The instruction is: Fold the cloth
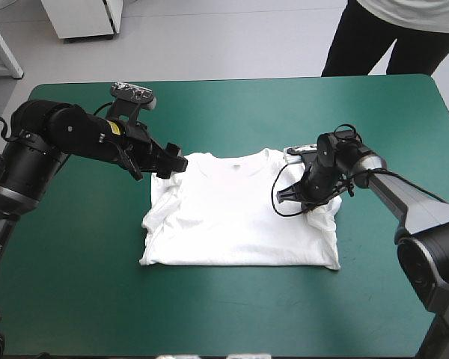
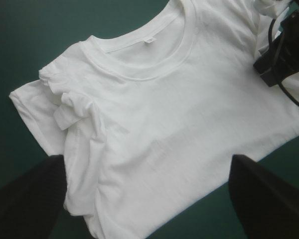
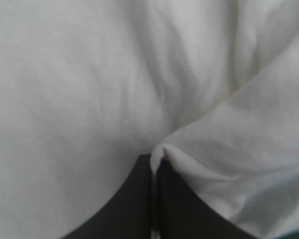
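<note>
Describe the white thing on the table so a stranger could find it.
Start from the teal-green table and look at its middle. There lies the T-shirt, spread out with its neck toward the far edge. It is the only white thing there, and the right pincer pinches one fold.

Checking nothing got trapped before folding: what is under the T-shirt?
The T-shirt lies spread on the teal-green cover, which shows all around it. The right gripper is shut on a fold near one sleeve. Anything beneath the cloth is covered and cannot be seen.
</note>
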### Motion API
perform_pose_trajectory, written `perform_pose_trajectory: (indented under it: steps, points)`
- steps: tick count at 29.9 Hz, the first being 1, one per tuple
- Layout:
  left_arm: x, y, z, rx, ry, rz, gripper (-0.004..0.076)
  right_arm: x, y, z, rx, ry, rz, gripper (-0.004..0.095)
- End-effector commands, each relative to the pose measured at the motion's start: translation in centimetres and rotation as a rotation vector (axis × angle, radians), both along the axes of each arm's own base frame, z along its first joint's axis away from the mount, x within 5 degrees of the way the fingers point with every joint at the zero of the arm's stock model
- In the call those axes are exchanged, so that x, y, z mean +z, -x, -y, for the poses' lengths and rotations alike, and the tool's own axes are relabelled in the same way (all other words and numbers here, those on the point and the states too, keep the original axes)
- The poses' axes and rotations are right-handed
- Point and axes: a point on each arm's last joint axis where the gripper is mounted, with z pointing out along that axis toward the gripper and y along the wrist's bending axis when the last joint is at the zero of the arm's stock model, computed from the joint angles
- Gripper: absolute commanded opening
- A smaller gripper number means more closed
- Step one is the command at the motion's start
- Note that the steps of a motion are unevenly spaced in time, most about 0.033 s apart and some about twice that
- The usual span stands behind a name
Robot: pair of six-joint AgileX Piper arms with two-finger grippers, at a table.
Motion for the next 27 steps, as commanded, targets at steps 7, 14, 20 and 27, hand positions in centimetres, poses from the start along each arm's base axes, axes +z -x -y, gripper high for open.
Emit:
perform_pose_trajectory:
  steps: [7, 14, 20, 27]
  points:
    - [1.7, 1.5, -0.4, -0.014, 0.010, 0.029, 0.0636, 2.3, -1.0, -0.6, 0.085, -0.006, 0.079, 0.0252]
    - [2.4, 2.3, -0.7, -0.026, 0.010, 0.060, 0.0636, 7.3, -0.9, -0.3, 0.081, 0.012, 0.138, 0.0540]
    - [3.4, 3.7, -1.3, -0.024, 0.024, 0.095, 0.0636, 11.4, 1.3, 1.3, 0.068, 0.078, 0.227, 0.0540]
    - [2.5, 6.4, -2.7, 0.038, -0.047, 0.104, 0.0636, 16.7, 5.7, 3.8, 0.003, 0.121, 0.377, 0.0540]
